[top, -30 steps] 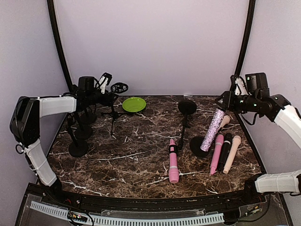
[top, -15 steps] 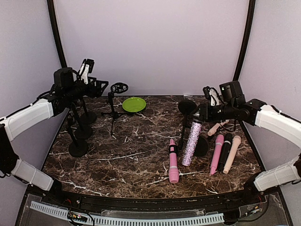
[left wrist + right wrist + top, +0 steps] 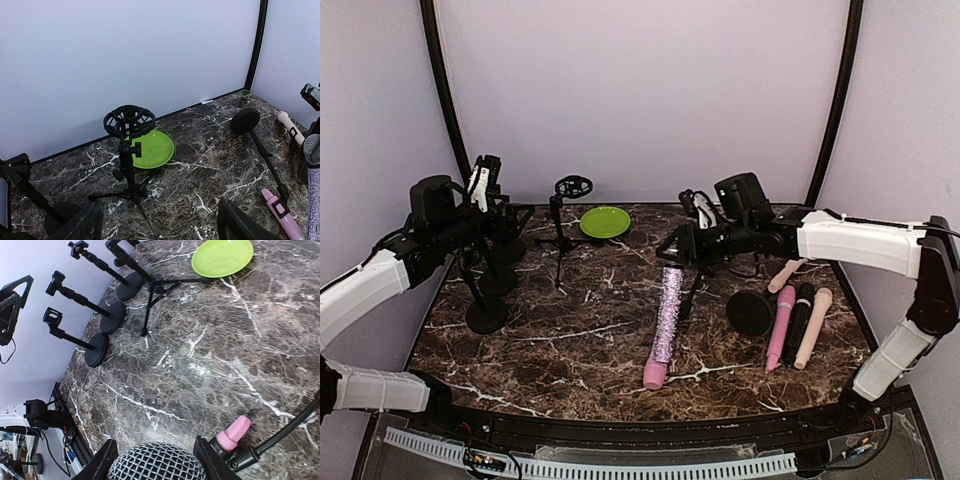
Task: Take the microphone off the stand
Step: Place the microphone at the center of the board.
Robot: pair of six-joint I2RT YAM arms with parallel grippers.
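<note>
A glittery silver microphone (image 3: 667, 312) hangs head-up over the middle of the table, free of any stand. My right gripper (image 3: 677, 258) is shut on it just below the head. In the right wrist view its mesh head (image 3: 156, 462) fills the gap between the fingers (image 3: 102, 466). A black stand (image 3: 245, 121) with a round disc and a slanted rod stands just behind it. My left gripper (image 3: 485, 185) is raised at the far left, open and holding nothing. Its fingertips (image 3: 236, 227) frame marble crossed by a tripod stand's leg.
Three round-base stands (image 3: 485, 315) cluster at the left. A tripod stand with a ring mount (image 3: 572, 187) is beside a green plate (image 3: 605, 221). A pink microphone (image 3: 280, 215) lies under the held one. Pink, black and beige microphones (image 3: 798, 322) lie at the right by a black disc (image 3: 751, 312).
My right arm swung left from the table's right edge to the centre, carrying the glittery microphone. My left arm drew back to the left and its jaws opened wider.
</note>
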